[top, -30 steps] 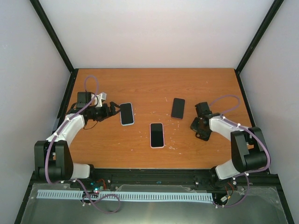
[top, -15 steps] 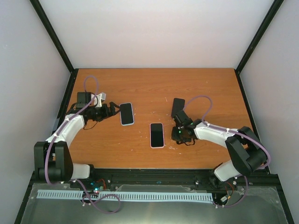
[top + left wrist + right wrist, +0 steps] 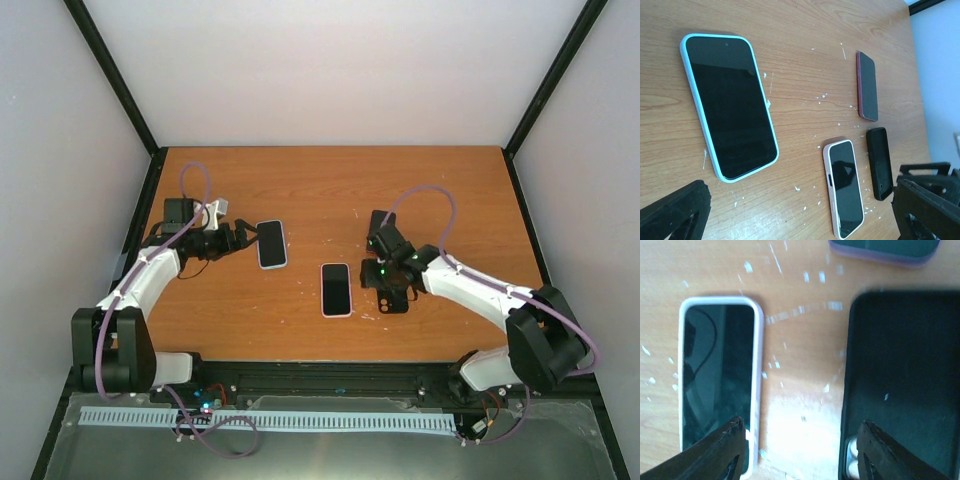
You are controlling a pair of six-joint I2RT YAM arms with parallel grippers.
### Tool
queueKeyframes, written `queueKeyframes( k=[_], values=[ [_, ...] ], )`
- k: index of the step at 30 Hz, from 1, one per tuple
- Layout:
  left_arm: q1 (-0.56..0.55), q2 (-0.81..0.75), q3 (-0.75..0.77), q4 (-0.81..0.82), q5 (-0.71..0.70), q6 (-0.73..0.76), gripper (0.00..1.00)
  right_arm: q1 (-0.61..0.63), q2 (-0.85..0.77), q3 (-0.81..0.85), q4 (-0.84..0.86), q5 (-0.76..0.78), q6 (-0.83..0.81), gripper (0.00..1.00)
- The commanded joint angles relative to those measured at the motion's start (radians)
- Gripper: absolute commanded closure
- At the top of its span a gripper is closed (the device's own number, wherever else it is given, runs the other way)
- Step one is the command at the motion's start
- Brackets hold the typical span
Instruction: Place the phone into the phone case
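The dark red phone (image 3: 867, 86) lies bare on the table, half hidden under my right arm in the top view (image 3: 377, 226). The empty black phone case (image 3: 905, 380) lies flat just right of a white-cased phone (image 3: 720, 380), also seen from above (image 3: 397, 301). My right gripper (image 3: 802, 452) hovers low over the strip of table between them, open and holding nothing, its right fingertip above the case's left edge. From above, the right gripper (image 3: 386, 284) sits over that same spot. My left gripper (image 3: 240, 238) stands open and empty beside a light-blue-cased phone (image 3: 730, 105).
The light-blue-cased phone (image 3: 271, 244) lies at the left and the white-cased phone (image 3: 336, 289) in the middle. White flecks dot the wooden table (image 3: 330, 185). Black frame posts rise at the back corners.
My right arm swung left from the table's right side to the middle and its jaws opened. The black case now lies free beside the white-cased phone. The left arm stayed still.
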Motion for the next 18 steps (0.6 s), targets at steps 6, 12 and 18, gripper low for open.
queueKeyframes(
  k=[6, 12, 18],
  values=[
    [0.005, -0.03, -0.005, 0.036, 0.066, 0.028, 0.0, -0.099, 0.122, 0.233, -0.015, 0.23, -0.156, 0.2],
    [0.005, -0.025, -0.002, 0.036, 0.076, 0.03, 0.01, -0.161, 0.288, 0.345, 0.015, 0.315, -0.193, 0.03],
    [0.005, -0.027, -0.006, 0.04, 0.086, 0.028, 0.01, -0.185, 0.436, 0.455, 0.043, 0.312, -0.185, 0.0]
  ],
)
